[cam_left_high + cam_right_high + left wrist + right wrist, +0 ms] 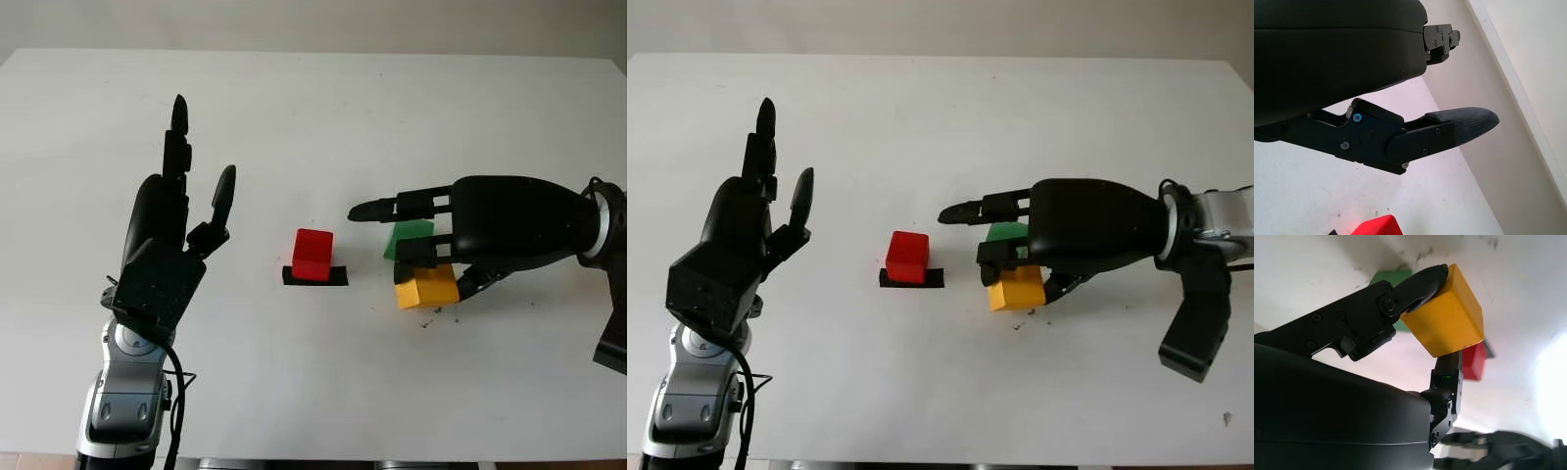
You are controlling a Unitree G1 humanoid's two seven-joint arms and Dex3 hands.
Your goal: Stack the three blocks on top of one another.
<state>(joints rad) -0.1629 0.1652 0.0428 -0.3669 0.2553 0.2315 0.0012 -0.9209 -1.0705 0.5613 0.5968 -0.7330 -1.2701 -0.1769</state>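
My right robot hand [431, 279] grips the yellow block [427, 286]; the other two blocks sit apart from it.

I take the red block [313, 255] as my landmark: it stands on a short black strip [315, 277] near the middle of the white tabletop [313, 108]. To its right, the yellow block is pinched between my right robot hand's fingers [1415, 286], with the green block [408, 239] just behind it, partly hidden under the hand. To the red block's left, my left robot hand [171, 235] is raised and open, holding nothing. Small dark specks [431, 317] mark the tabletop beside the yellow block. A pale wall [313, 24] runs beyond the tabletop's far edge.
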